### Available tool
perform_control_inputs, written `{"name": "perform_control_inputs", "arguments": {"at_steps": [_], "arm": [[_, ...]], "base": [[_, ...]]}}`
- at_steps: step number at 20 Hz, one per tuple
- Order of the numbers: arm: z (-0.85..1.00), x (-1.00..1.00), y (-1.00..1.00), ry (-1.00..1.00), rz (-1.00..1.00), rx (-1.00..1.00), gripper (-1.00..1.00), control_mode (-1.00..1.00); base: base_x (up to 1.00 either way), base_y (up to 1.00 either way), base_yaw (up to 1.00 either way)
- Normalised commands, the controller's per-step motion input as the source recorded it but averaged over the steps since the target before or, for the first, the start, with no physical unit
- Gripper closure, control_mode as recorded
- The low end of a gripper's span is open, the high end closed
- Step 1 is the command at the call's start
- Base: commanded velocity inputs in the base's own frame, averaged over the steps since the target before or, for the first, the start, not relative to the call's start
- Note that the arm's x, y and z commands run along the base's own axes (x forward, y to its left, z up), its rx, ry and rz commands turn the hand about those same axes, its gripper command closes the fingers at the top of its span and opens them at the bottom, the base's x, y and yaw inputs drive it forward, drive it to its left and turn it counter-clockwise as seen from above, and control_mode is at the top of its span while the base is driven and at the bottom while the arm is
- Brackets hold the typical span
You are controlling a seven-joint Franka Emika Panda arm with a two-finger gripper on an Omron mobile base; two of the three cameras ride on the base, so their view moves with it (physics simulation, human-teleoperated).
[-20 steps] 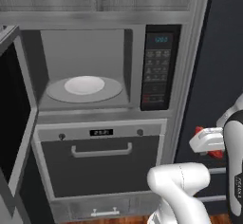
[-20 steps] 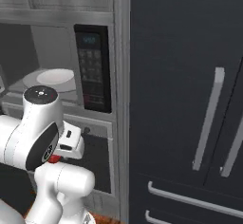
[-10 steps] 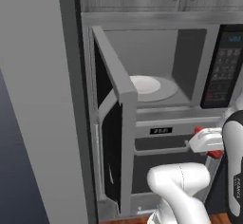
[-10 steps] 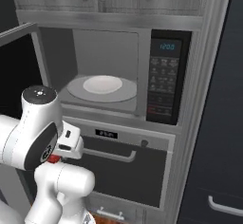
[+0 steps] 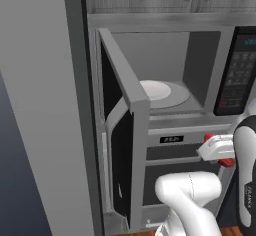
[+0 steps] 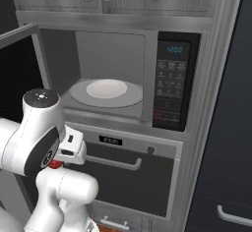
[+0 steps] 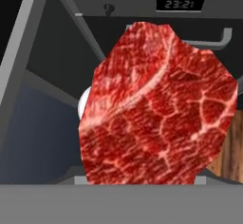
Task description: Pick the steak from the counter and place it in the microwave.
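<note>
Keeping our hand (image 5: 220,150) clamped on the steak (image 7: 159,107), we are now seeing the microwave (image 6: 110,86) farther right above it after the base shifted.

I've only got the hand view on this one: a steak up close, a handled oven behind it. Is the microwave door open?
Observer: Yes. The door is swung wide to the left, and the microwave cavity is exposed.
Operator: Anything inside it?
Observer: A white plate lies on the turntable, with nothing on it.
Operator: Where is the gripper relative to the cavity?
Observer: In the left base view the gripper, shut on the steak, hangs below the cavity floor, level with the oven and in front of it.
</note>
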Motion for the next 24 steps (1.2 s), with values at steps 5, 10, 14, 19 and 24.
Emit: {"name": "perform_control_inputs", "arguments": {"at_steps": [5,10,14,19,24], "arm": [[0.00,0.00,0.00,0.00,0.00,0.00,1.00,1.00],[0.03,0.95,0.00,-0.04,0.00,0.03,1.00,-1.00],[0.06,1.00,0.00,-0.13,0.00,0.11,1.00,-1.00],[0.09,1.00,0.01,-0.20,0.01,0.06,1.00,-1.00],[0.04,1.00,0.25,-0.21,0.00,0.00,1.00,-1.00]], "base": [[0.21,-0.01,0.00],[0.00,0.00,0.00],[0.00,0.00,0.00],[0.00,0.00,0.00],[0.00,0.00,0.00]]}}
